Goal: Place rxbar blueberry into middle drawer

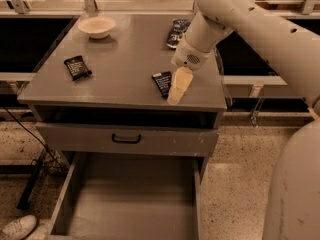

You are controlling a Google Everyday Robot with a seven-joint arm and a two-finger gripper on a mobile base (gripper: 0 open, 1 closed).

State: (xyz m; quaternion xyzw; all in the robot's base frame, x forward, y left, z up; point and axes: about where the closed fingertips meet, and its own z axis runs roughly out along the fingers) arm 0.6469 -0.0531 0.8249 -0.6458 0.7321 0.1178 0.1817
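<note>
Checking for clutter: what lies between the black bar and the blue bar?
Only bare tabletop, seen in the camera view; the gripper is on the other side, beside the blue bar.

**Grey worktop [125,54], four things**

A bowl [96,26] sits back left, a black bar [77,67] left, a snack bag [178,32] back right, a blue bar [161,83] front right, with the hand [177,89] just right of it.

counter [125,64]: matt grey metal
middle drawer [131,199]: dull grey metal
rxbar blueberry [161,83]: slightly glossy wrapper
end effector [175,95]: smooth cream plastic, beside the rxbar blueberry
</note>
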